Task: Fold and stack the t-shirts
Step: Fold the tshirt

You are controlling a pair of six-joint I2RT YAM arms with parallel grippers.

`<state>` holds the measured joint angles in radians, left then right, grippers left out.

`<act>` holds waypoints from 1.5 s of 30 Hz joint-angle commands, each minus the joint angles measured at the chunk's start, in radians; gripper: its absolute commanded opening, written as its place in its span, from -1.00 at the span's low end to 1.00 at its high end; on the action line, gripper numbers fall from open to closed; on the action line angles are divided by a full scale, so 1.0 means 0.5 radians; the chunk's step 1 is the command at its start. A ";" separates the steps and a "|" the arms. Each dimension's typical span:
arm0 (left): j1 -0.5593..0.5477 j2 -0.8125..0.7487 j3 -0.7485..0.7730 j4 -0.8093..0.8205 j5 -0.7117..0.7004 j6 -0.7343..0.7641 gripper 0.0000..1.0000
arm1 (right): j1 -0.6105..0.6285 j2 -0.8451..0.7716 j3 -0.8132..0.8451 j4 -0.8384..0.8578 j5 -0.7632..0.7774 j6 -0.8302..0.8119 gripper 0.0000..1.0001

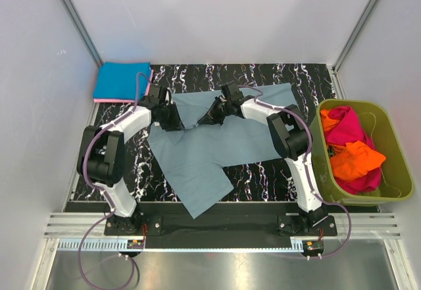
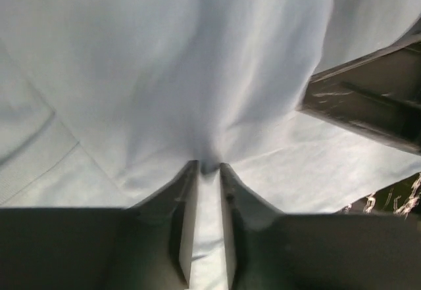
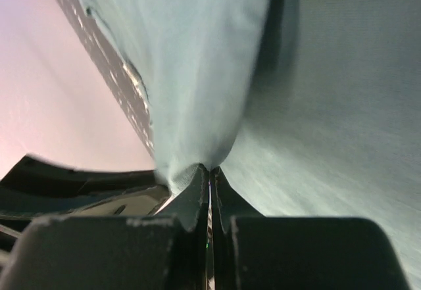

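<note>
A dusty grey-blue t-shirt (image 1: 197,152) lies spread on the black marbled mat, with one part folded up toward its middle. My left gripper (image 1: 176,120) and right gripper (image 1: 209,116) meet over its middle. In the left wrist view the left gripper (image 2: 209,166) has its jaws slightly parted, a gathered fold of the shirt (image 2: 164,73) at the tips. The right gripper (image 3: 210,167) is shut, pinching a raised fold of the shirt (image 3: 329,106). A folded bright blue t-shirt (image 1: 122,79) rests on a pink one (image 1: 125,100) at the far left.
An olive-green tub (image 1: 401,171) stands at the right, holding crumpled magenta (image 1: 345,129) and orange (image 1: 355,158) t-shirts. White walls close in the mat on the left, back and right. The right arm (image 2: 368,99) shows close beside the left gripper.
</note>
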<state>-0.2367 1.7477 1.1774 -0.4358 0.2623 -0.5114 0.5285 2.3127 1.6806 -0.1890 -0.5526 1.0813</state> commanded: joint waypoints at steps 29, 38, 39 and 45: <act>0.286 -0.136 -0.624 0.522 0.163 -0.692 -0.39 | -0.081 0.013 -0.026 -0.036 -0.306 -0.297 -1.00; 0.311 -0.053 -0.582 0.562 0.147 -0.692 -0.49 | -0.094 0.023 -0.029 -0.033 -0.318 -0.291 -1.00; 0.314 -0.056 -0.579 0.559 0.156 -0.686 -0.54 | -0.091 0.023 -0.029 -0.033 -0.318 -0.291 -1.00; 0.314 -0.173 -0.566 0.485 0.135 -0.646 -0.88 | -0.091 0.020 -0.020 -0.033 -0.325 -0.291 -1.00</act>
<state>-0.0856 1.7100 0.8688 -0.1940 0.3328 -0.8463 0.4885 2.3241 1.6653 -0.2085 -0.6785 0.9466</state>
